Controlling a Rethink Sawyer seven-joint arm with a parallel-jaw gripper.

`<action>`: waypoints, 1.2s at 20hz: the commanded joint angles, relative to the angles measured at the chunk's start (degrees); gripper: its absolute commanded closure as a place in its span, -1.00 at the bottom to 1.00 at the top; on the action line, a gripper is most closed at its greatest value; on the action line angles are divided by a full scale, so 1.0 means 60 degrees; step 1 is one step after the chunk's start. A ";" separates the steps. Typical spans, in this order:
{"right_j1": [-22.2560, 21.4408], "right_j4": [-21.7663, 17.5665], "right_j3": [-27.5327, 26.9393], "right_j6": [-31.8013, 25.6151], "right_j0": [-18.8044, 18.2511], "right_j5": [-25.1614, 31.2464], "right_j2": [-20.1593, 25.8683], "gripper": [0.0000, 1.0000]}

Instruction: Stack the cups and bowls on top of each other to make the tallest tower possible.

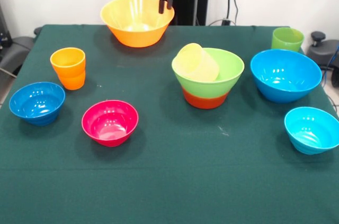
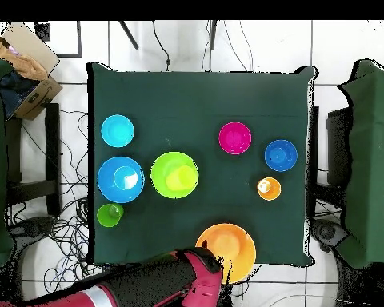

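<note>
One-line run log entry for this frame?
claw: above yellow-orange bowl, holding nothing | tower: light green bowl on orange-red bowl, pale yellow cup tilted inside | rest: apart on table

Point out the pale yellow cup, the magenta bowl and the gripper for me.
pale yellow cup [image 1: 197, 62], front view, on its tilted side wall inside the light green bowl.
magenta bowl [image 1: 109, 122], front view, on its inner floor.
gripper [image 1: 166, 2], front view, midway between its dark fingertips above the yellow-orange bowl.

Red arm [image 2: 159, 281] with grey band; claw [image 1: 166, 2] has dark fingers.
</note>
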 commanded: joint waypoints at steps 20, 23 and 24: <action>0.1021 0.1723 -0.0502 -0.1572 0.0402 -0.0463 0.0917 -1.00; 0.1563 0.2369 -0.0653 -0.1839 0.0450 -0.0831 0.0866 -1.00; 0.1611 0.2416 -0.0680 -0.1686 0.0247 -0.1071 0.1056 -1.00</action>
